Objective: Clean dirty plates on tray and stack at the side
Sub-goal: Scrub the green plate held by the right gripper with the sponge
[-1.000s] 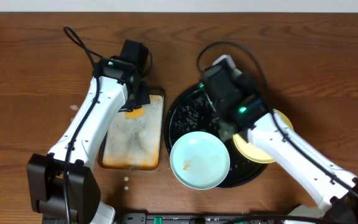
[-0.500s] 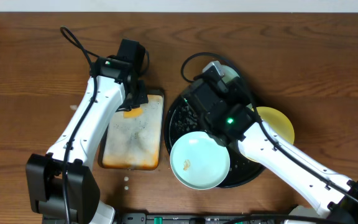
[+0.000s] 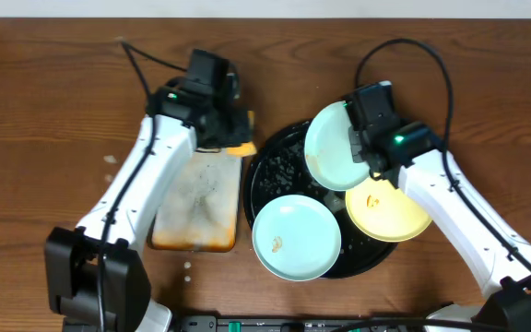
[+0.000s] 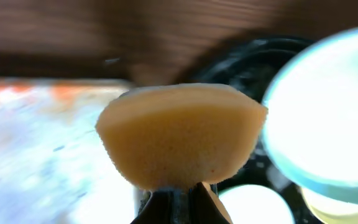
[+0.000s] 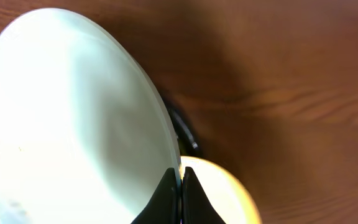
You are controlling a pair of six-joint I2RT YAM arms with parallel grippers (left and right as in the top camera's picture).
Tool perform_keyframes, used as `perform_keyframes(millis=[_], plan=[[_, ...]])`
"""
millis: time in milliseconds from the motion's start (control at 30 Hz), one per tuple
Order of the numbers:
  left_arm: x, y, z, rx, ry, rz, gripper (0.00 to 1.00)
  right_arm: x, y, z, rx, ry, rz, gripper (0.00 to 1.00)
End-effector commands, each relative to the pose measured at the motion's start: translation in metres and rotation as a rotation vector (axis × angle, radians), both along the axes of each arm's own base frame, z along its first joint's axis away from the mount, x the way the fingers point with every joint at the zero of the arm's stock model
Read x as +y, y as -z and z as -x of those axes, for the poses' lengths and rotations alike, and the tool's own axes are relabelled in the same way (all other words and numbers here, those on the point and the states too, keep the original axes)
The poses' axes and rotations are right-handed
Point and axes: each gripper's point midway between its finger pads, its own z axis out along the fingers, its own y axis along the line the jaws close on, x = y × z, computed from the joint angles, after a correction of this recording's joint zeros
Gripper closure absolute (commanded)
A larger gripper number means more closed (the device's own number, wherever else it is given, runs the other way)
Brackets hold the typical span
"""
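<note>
My right gripper [image 3: 356, 148] [image 5: 180, 179] is shut on the rim of a pale mint-blue plate [image 3: 333, 146] [image 5: 73, 118], holding it tilted above the back of the black tray [image 3: 279, 171]. A second mint plate [image 3: 296, 237] with an orange speck lies at the tray's front. The pale yellow plate [image 3: 390, 210] [image 5: 219, 196] lies at the tray's right edge, partly under the right arm. My left gripper [image 3: 231, 138] [image 4: 179, 200] is shut on an orange sponge [image 3: 241, 146] [image 4: 179, 134], which hangs between pan and tray, close to the raised plate [image 4: 328, 112].
A rectangular foamy metal pan [image 3: 196, 207] with orange-stained edges lies left of the tray. Black cables loop behind both arms. Brown wooden table [image 3: 44, 120] surrounds everything, with small white specks near the front left.
My right gripper has swung back to the right, lowering a mint plate and turning its face up. My left gripper has carried the sponge off the pan to the right, toward the tray.
</note>
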Motion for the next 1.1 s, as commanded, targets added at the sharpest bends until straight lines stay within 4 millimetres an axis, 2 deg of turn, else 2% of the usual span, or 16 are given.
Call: perform_keyframes(millis=[0,267,367,400,567,733,867,1067], plan=[[-0.038,-0.003,0.012,-0.021,0.123,0.045,0.92,0.011,0.012,0.004,0.044,0.045,-0.123,0.99],[-0.057,0.015,0.007,-0.003,0.08,0.029,0.92,0.006,0.053,0.009,0.164,0.063,-0.045,0.99],[-0.076,0.021,0.009,0.012,0.123,0.079,0.92,0.005,0.054,0.01,0.169,0.064,-0.041,0.99],[-0.092,0.026,0.011,0.026,0.147,0.117,0.92,0.005,0.053,0.009,0.166,0.064,-0.041,0.99],[-0.119,0.053,0.016,0.086,0.125,0.132,0.92,0.005,0.053,0.009,0.166,0.064,-0.04,0.99],[-0.157,0.085,0.03,0.117,0.204,0.145,0.92,0.003,0.053,0.009,0.16,0.069,-0.027,0.99],[-0.164,0.103,0.029,0.13,0.207,0.141,0.92,0.002,0.053,0.009,0.162,0.07,-0.026,0.99],[-0.16,0.134,0.033,0.179,0.216,0.101,0.92,0.002,0.053,0.009,0.161,0.07,-0.024,0.99]])
